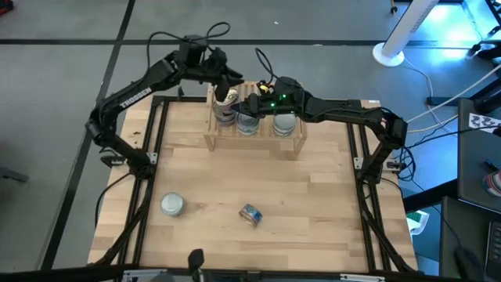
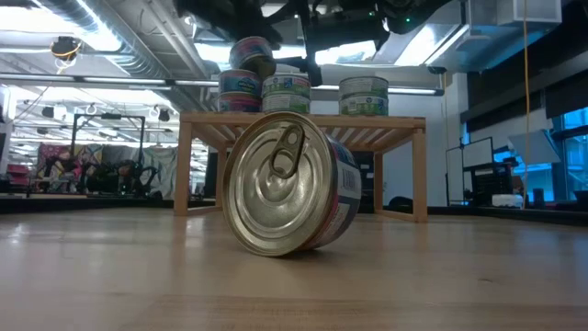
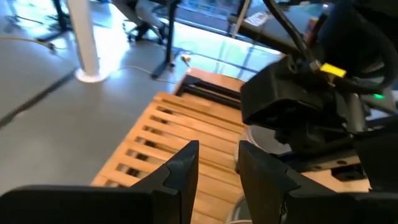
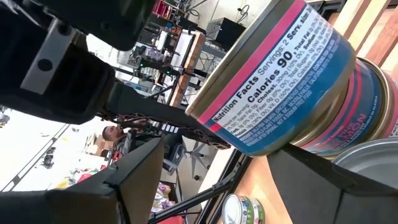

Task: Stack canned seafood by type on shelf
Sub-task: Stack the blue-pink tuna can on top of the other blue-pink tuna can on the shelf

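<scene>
At the far edge of the pale wooden table (image 1: 313,204) the low light-wood shelf with a slatted top (image 1: 254,143) is set, and everything else is placed from it. Above the shelf's left end the left gripper (image 1: 226,88) is held over the tilted top tin; whether that tin is gripped by it cannot be told. The right gripper (image 4: 224,186) is brought in over the shelf's middle, its fingers spread wide to either side of the same tin, with no contact seen. On the shelf's left end a short round blue-and-red labelled tin (image 4: 273,81) is leaned askew on a second tin of the same label (image 4: 367,118); just beside that stack two teal-green labelled tins are stood one on the other, and a matching stack of two green tins (image 2: 363,95) farther along towards the right end. Well in front of the shelf, a silver-lidded tin (image 1: 172,205) is left upright on the table and a blue-labelled tin with a ring-pull lid (image 2: 289,184) is lying on its side. The tins are judged rigid, fairly weighty for their size and smooth enough to slip or roll, so hold is best taken across the round side wall, below the raised rim.
</scene>
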Available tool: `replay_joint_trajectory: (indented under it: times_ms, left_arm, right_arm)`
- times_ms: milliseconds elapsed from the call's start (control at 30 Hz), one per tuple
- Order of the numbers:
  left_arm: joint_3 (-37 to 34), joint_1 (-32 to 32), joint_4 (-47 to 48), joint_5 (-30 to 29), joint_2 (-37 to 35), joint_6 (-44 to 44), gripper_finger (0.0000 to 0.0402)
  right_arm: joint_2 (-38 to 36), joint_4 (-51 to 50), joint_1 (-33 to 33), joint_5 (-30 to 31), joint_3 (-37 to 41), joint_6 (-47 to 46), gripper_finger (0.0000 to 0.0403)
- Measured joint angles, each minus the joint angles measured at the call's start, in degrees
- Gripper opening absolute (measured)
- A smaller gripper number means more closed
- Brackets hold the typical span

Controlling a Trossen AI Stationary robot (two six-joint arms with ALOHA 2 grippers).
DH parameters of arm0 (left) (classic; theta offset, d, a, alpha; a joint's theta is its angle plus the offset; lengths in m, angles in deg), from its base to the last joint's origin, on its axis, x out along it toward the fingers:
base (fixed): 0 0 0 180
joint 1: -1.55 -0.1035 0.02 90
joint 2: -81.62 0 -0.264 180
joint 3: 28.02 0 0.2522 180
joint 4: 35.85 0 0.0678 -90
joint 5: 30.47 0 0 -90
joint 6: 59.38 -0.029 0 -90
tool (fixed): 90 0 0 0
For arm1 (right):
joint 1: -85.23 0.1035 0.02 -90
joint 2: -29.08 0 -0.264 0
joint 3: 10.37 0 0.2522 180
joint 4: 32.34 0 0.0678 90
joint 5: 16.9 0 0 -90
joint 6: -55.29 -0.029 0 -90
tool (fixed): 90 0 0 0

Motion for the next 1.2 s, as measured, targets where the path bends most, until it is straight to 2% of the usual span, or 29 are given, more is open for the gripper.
replay_joint_trajectory:
  times_ms: [167, 433, 1200]
  left_arm:
    - [0.5, -0.2, 2.4, 3.1, 1.1, -3.5, 0.0109]
    - [0.5, -0.2, 7.5, 3.4, 1.1, -9.2, 0.0109]
    - [0.6, -0.2, 10.2, 3.2, 1.0, -11.6, 0.0109]
  right_arm:
    - [0.0, 0.0, 0.0, 0.0, 0.0, 0.0, 0.0285]
    - [0.0, 0.0, 0.0, 0.1, 0.0, 0.0, 0.0285]
    - [0.0, -0.1, 0.0, 0.1, 0.0, 0.0, 0.0285]
